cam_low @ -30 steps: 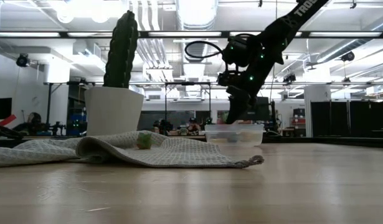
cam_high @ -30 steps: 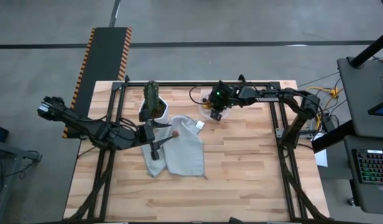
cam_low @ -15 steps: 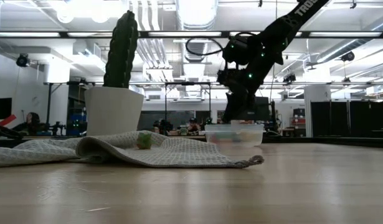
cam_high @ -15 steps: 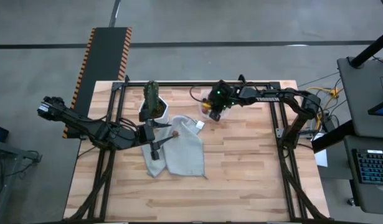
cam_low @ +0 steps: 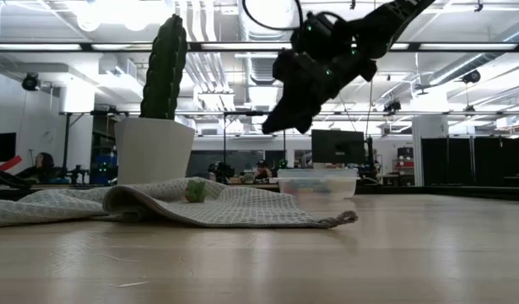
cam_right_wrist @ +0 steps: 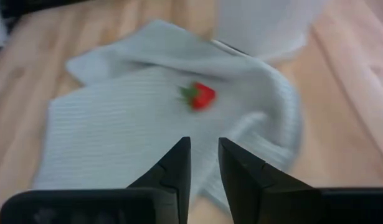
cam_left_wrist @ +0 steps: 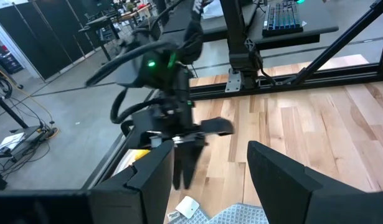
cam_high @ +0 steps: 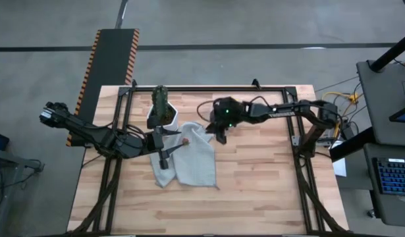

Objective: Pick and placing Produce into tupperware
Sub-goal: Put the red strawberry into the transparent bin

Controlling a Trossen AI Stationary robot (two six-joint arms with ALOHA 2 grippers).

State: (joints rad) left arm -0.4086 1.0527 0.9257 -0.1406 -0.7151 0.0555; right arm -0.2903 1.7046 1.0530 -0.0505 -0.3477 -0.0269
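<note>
One red strawberry (cam_right_wrist: 200,96) with green leaves lies on the crumpled grey towel (cam_high: 192,161), also seen from above as the strawberry (cam_high: 185,141). The clear tupperware (cam_low: 318,181) stands on the table beyond the towel; in the high view the right arm covers most of it. My right gripper (cam_right_wrist: 203,152) hangs in the air between tupperware and towel, fingers a little apart and empty, pointing down at the towel (cam_right_wrist: 135,130). In the low view the right gripper (cam_low: 269,127) is well above the tupperware's rim. My left gripper (cam_left_wrist: 210,168) waits partly open over the towel's left part (cam_high: 170,149).
A green cactus in a white pot (cam_high: 161,110) stands at the towel's far left corner, close to the strawberry; the pot (cam_low: 154,150) rises high beside the towel. A small white tag (cam_high: 209,132) lies at the towel's far right corner. Bare wood (cam_high: 255,178) lies to the near right.
My right gripper has risen from inside or just over the tupperware and swung toward the table's left, to the towel's far right corner, tipping so that it points at the strawberry. The left arm, towel and strawberry have stayed put.
</note>
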